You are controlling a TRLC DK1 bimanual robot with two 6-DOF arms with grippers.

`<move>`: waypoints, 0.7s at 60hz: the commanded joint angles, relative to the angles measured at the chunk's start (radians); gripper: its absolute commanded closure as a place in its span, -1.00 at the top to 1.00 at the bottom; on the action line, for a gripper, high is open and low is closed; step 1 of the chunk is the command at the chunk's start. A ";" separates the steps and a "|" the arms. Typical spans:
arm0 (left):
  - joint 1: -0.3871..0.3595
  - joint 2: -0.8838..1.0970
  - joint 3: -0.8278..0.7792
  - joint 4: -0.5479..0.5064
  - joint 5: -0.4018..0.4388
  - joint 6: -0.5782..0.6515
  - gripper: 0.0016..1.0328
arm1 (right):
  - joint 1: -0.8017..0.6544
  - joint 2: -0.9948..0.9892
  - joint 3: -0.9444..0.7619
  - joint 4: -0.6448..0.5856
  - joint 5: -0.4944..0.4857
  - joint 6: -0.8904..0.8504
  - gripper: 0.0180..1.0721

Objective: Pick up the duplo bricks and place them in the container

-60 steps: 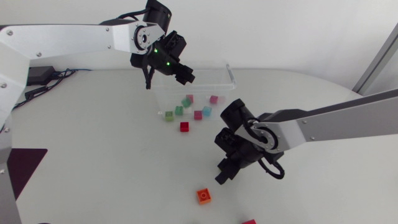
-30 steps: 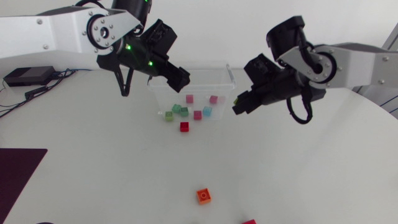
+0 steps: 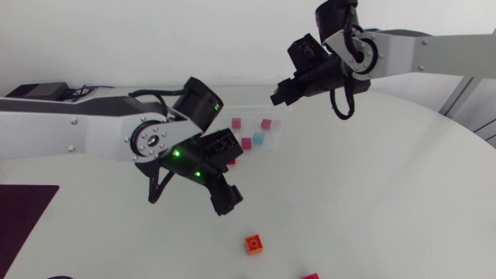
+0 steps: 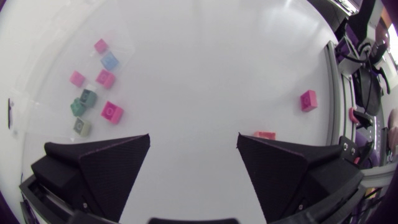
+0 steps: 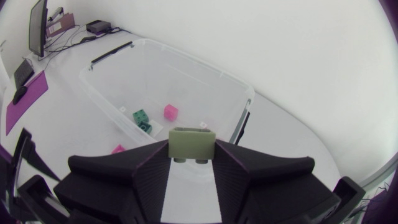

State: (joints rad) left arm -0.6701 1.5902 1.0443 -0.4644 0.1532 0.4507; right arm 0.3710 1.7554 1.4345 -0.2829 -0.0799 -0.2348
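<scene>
My right gripper (image 5: 193,163) is shut on an olive-green duplo brick (image 5: 193,142), held above the near rim of the clear container (image 5: 186,68). In the head view the right gripper (image 3: 280,94) hangs over the container's (image 3: 277,130) far right corner. Pink (image 3: 266,122), crimson (image 3: 246,142) and light-blue (image 3: 258,138) bricks lie inside. My left gripper (image 3: 223,198) stands open over bare table in front of the container. An orange brick (image 3: 254,244) and a magenta brick (image 3: 310,276) lie near the front edge. In the left wrist view the left gripper (image 4: 193,158) is empty, the orange brick (image 4: 265,135) just ahead.
The left arm covers the container's left half in the head view. A red brick (image 4: 112,112) lies beside the container, with green bricks (image 4: 82,101) close by. A dark mat (image 3: 27,209) lies at the table's left edge.
My left arm swung from above the container down toward the table's front middle, and its jaws opened. My right arm carried the olive brick from the front up to the container.
</scene>
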 commanded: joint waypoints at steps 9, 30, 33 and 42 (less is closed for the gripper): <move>-0.095 0.002 -0.082 0.003 0.013 0.029 0.90 | 0.000 0.181 0.178 0.048 -0.009 0.005 -0.35; -0.191 0.031 -0.109 0.001 0.026 0.069 0.90 | -0.057 -0.070 -0.006 0.047 -0.067 -0.021 0.93; -0.195 0.053 -0.099 0.001 0.026 0.071 0.90 | -0.063 -0.140 -0.082 0.045 -0.081 -0.031 0.93; -0.209 0.099 -0.076 0.000 0.026 0.071 0.90 | -0.066 -0.346 -0.324 0.014 -0.086 -0.058 0.93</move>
State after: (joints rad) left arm -0.8665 1.6508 0.9546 -0.4614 0.1722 0.4988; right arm 0.3046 1.4837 1.2385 -0.2501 -0.1577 -0.2630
